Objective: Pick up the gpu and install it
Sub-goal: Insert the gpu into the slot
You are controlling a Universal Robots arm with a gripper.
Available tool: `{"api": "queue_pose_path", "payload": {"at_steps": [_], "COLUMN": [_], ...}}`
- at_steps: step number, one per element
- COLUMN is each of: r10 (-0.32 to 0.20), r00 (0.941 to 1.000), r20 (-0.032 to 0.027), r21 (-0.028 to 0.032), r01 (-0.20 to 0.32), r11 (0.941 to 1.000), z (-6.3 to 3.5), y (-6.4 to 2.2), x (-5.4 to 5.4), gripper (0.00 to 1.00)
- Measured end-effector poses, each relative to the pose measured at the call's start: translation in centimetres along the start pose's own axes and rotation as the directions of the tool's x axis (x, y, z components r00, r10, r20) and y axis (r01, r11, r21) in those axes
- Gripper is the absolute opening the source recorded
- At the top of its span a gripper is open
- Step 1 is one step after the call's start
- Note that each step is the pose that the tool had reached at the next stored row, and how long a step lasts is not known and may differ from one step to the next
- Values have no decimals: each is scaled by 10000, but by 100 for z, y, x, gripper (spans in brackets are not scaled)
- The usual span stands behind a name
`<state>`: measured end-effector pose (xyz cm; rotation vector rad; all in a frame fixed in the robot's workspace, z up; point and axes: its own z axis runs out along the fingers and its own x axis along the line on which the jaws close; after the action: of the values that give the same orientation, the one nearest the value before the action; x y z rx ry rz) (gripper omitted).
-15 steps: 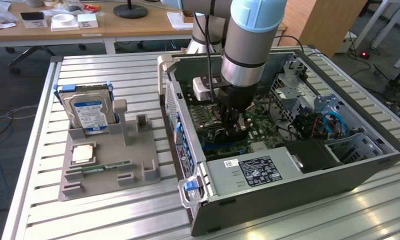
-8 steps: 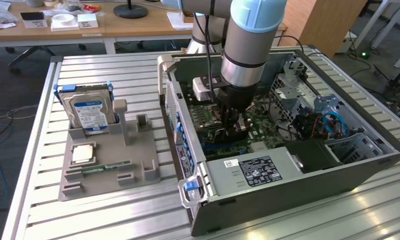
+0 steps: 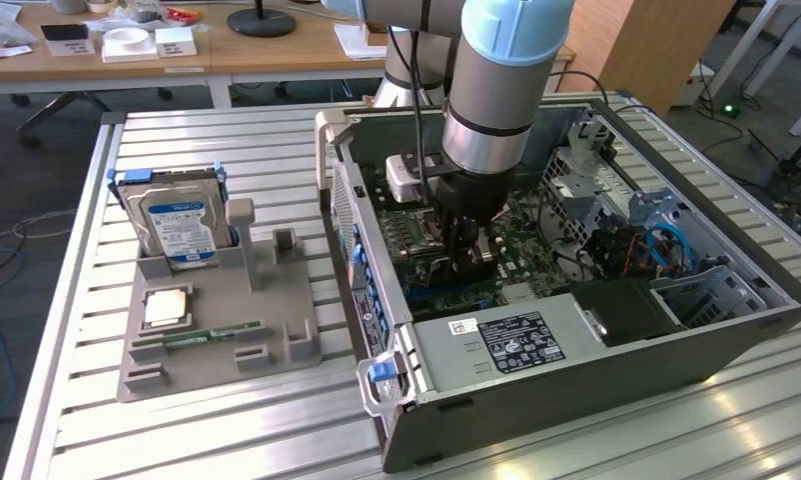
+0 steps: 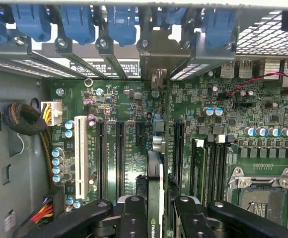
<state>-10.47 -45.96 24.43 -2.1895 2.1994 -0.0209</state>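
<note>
Gripper: the gripper [image 4: 154, 210] is partly closed, pinching the gpu [image 4: 154, 193] by its upper edge, inside the open computer case [image 3: 720, 340].
Gpu: held edge-on and upright over the motherboard [image 4: 134, 114], in line with the long black expansion slots [image 4: 120, 158], its bracket end toward the rear slot covers, apparently so it can seat straight.
Arm: it reaches steeply down into the case.
Parts holder: the grey holder [image 3: 213, 330] on the desk [image 3: 147, 440] carries a hard drive [image 3: 180, 225] and a memory stick [image 3: 200, 337].
</note>
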Motion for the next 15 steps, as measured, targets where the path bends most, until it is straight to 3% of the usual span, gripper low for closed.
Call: {"api": "queue_pose_path", "payload": {"at_steps": [15], "r10": [0], "r00": [10000], "r20": [0], "r21": [0], "r01": [0], "r11": [10000], "z": [16], "y": [3], "x": [1], "gripper": [26]}}
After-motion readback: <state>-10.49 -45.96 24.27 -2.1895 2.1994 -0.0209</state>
